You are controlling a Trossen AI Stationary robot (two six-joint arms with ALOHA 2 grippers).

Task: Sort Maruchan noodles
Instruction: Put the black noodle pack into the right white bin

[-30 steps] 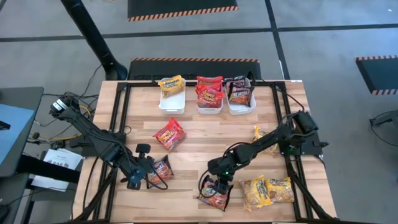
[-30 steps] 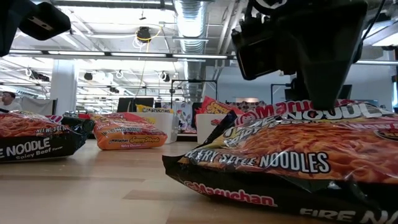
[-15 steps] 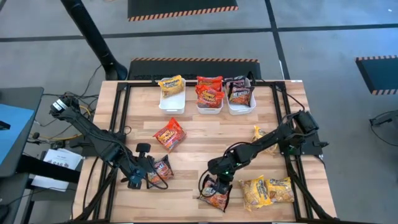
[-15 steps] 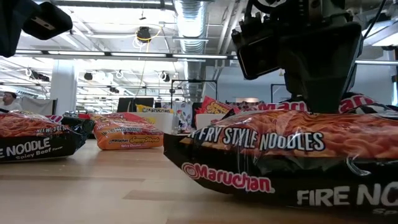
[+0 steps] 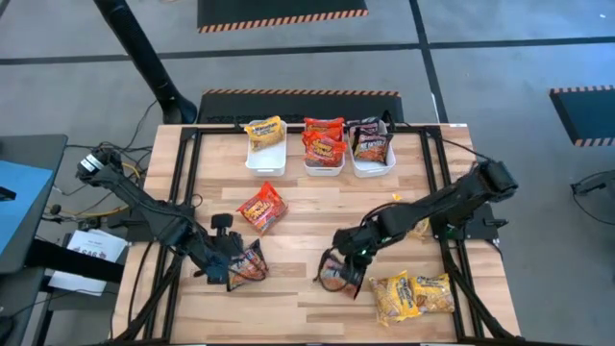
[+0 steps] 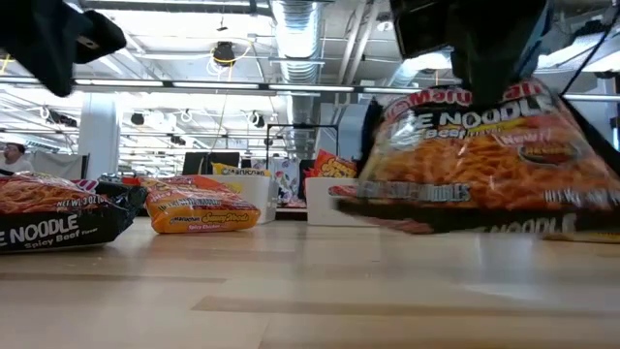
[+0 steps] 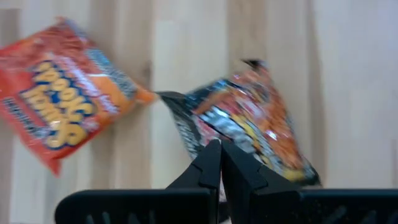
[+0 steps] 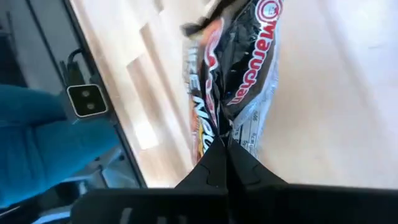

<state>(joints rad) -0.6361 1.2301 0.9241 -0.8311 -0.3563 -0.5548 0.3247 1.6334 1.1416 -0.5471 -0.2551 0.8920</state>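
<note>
One dark Maruchan noodle packet is in my right gripper. My left gripper (image 5: 231, 266) is shut and empty above another dark packet (image 5: 250, 261) near the table's front left. My right gripper (image 5: 348, 271) is shut on its dark packet (image 6: 484, 155), which hangs above the table near the front middle. A red packet (image 5: 261, 207) lies flat on the wood between them, farther back. Yellow packets (image 5: 413, 295) lie at the front right. Three white bins (image 5: 266, 159) stand in a row at the far edge, holding yellow, red and dark packets. My left gripper holds nothing between its two shut fingers, which point down on a slant above the dark packet. In the low view that packet rests on the table. My right gripper pinches the dark packet's end seam (image 8: 225, 127) between its two shut fingers, from above, pointing down. The packet hangs below the fingers, lifted clear of the table, its face turned toward the near edge.
Another yellow packet (image 5: 425, 231) lies half under my right arm. A black frame (image 5: 192, 163) runs round the table's edges, with cables at the left. Bare wood (image 5: 307, 207) lies between the bins and the grippers.
My right gripper has risen and gone toward the table's far edge with the dark packet. The packet lay flat, crumpled up under the fingers, and now hangs clear. My left gripper has shifted a little toward the right and far edges.
</note>
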